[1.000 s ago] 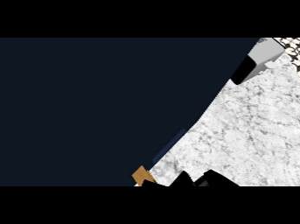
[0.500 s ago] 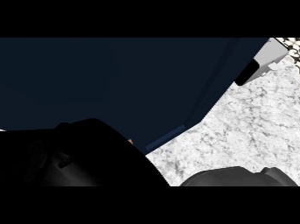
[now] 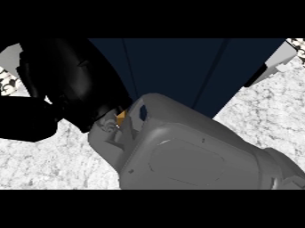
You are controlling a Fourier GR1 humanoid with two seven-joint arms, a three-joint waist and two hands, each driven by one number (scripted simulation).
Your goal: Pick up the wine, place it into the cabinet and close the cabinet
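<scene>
While two hands show, one cabinet looms.

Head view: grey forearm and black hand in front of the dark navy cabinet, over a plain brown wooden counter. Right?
Not quite. The head view shows a white-grey marbled counter, not brown wood. The grey forearm and black hand are in front of the dark navy cabinet.

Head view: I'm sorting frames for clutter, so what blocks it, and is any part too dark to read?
Head view: a grey forearm fills the lower middle; a black hand at upper left is too dark to read; the navy cabinet shows little shading; the marble counter is evenly lit.
</scene>
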